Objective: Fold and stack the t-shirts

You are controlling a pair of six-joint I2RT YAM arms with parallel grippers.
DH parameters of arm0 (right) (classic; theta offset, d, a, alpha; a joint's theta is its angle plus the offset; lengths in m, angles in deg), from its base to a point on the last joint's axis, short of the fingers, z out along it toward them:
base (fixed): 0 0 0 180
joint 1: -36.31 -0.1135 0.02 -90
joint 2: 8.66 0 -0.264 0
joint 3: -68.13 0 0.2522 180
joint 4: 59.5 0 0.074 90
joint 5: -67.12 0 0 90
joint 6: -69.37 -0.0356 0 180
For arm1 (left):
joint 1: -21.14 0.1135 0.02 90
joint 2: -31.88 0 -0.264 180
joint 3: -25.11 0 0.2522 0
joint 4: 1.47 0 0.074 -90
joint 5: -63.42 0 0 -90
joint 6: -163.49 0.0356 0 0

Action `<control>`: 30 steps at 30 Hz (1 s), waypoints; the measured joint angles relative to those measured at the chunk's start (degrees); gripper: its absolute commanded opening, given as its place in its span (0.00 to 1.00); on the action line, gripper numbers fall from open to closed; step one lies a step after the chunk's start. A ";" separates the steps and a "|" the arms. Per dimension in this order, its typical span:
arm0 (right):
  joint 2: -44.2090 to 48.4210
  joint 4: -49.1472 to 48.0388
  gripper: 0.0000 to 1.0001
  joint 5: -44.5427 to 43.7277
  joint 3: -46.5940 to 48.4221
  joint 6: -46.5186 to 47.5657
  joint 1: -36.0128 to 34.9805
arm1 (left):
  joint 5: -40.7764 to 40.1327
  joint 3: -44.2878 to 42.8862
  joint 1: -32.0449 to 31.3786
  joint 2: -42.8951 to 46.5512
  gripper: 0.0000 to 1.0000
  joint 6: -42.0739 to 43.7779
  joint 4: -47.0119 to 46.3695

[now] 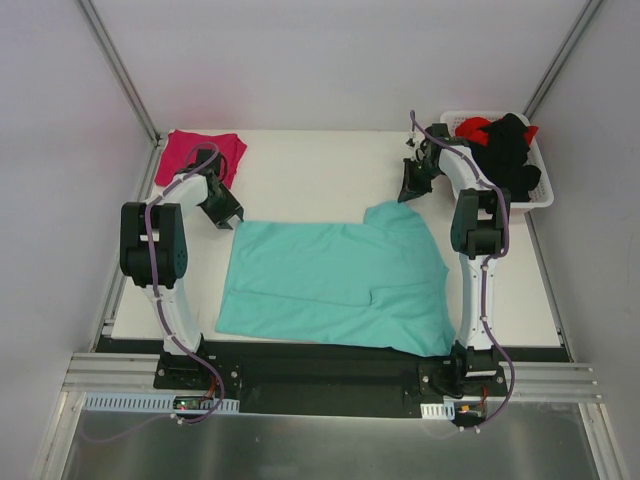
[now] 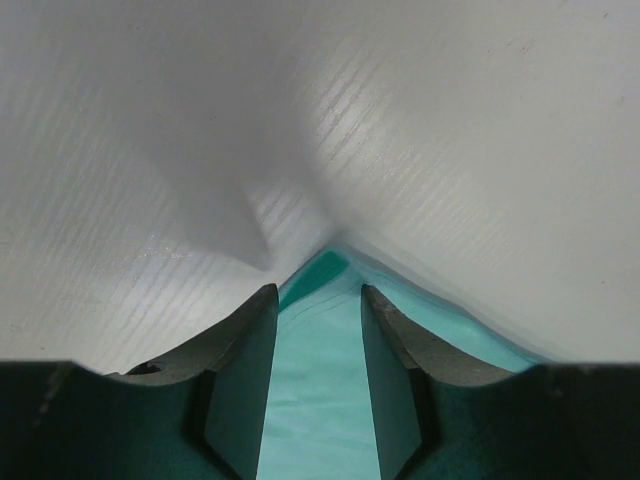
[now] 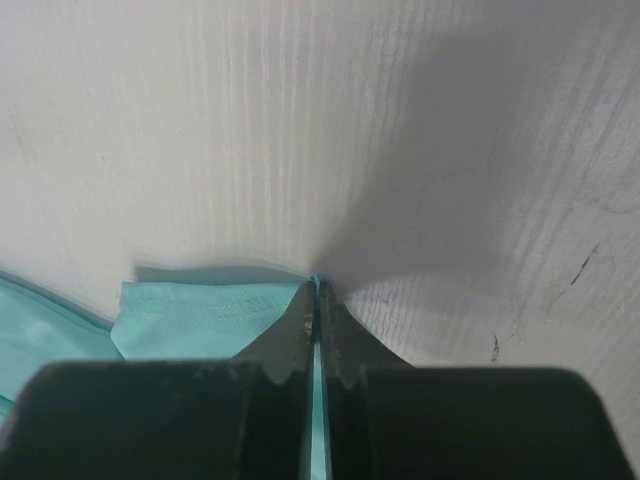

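Note:
A teal t-shirt (image 1: pixel 335 285) lies spread across the middle of the white table (image 1: pixel 300 170), partly folded. My left gripper (image 1: pixel 228 218) is at the shirt's far left corner. In the left wrist view its jaws (image 2: pixel 318 292) stand apart, with the teal cloth (image 2: pixel 320 400) lying flat in the gap and the corner tip just past the fingertips. My right gripper (image 1: pixel 408 190) is at the shirt's far right sleeve. The right wrist view shows it (image 3: pixel 317 285) shut on a thin edge of teal cloth, the sleeve hem (image 3: pixel 200 310) to its left. A magenta-pink t-shirt (image 1: pixel 205 150) lies crumpled at the back left.
A white basket (image 1: pixel 545 195) at the back right corner holds black (image 1: pixel 510 160) and red (image 1: pixel 472 127) garments, close behind my right arm. White enclosure walls stand around the table.

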 measured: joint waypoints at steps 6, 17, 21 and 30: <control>0.04 0.02 0.01 -0.02 -0.02 0.00 0.02 | -0.50 -1.79 0.00 -1.68 0.40 0.07 2.25; 0.24 0.20 0.01 -0.28 -0.28 0.20 0.04 | -1.64 -7.54 0.00 -6.16 0.40 0.39 3.76; 0.26 0.22 0.01 -0.37 -0.28 0.20 0.04 | -1.68 -8.76 -0.07 -6.67 0.39 0.39 3.82; 0.76 0.55 0.01 -1.07 -0.28 0.22 0.04 | -2.08 -9.20 -0.61 -6.84 0.39 0.37 4.50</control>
